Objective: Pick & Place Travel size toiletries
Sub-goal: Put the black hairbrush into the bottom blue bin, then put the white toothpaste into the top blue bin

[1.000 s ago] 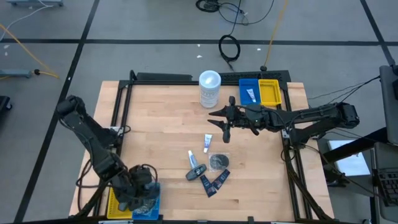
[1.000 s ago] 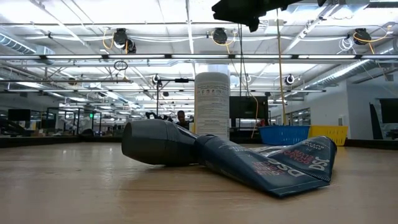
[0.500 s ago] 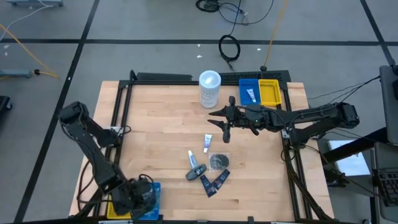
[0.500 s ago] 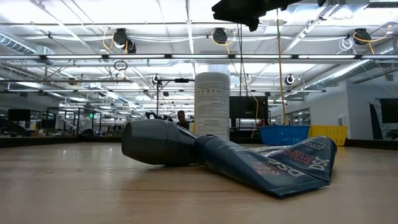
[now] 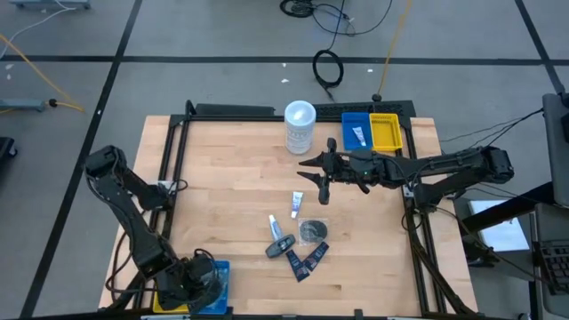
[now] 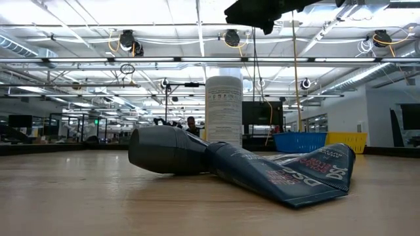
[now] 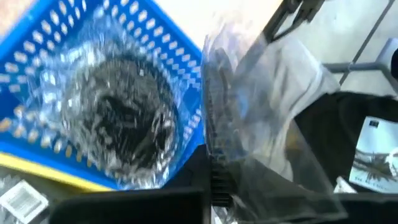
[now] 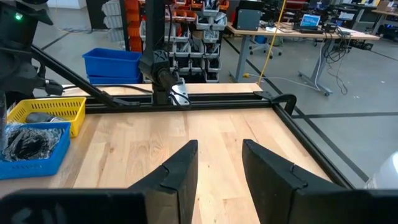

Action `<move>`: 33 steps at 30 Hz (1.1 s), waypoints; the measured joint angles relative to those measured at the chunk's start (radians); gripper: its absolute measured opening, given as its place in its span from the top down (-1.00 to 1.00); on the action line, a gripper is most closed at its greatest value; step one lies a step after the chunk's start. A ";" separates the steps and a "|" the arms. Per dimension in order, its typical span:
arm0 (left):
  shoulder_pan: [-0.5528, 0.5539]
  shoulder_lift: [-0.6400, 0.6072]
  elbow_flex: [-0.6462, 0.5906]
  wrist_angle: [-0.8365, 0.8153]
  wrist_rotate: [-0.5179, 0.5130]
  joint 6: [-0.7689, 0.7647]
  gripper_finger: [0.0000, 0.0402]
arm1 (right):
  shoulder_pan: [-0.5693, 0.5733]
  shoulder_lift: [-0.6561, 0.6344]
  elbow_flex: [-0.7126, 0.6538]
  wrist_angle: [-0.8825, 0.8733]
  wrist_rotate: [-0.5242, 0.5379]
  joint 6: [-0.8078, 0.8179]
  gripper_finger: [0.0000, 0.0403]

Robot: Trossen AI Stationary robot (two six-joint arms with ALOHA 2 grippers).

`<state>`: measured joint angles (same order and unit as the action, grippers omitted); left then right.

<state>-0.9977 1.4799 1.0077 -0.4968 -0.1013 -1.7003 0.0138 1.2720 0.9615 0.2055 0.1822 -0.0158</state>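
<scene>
Hiding the left pincer: crumpled clear wrap over bin.

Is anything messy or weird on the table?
Nothing is broken or spilled. The toiletries lie in a loose jumble mid-table, a dark bottle tipped on its side against a navy sachet. The left gripper sits over the near blue bin.
</scene>
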 joint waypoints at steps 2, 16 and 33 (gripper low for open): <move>0.000 0.000 0.000 0.000 -0.015 0.011 0.76 | 0.000 0.000 0.000 -0.001 0.000 0.000 0.42; 0.000 0.000 0.000 -0.038 0.010 0.014 0.39 | 0.000 0.000 0.000 -0.017 0.000 0.000 0.42; 0.079 -0.095 0.000 -0.344 -0.182 0.241 0.49 | 0.049 0.004 -0.151 -0.174 -0.187 0.142 0.45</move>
<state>-0.9188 1.3853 1.0077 -0.8410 -0.2830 -1.4595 0.0631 1.2756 0.8109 0.0318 -0.0051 0.1266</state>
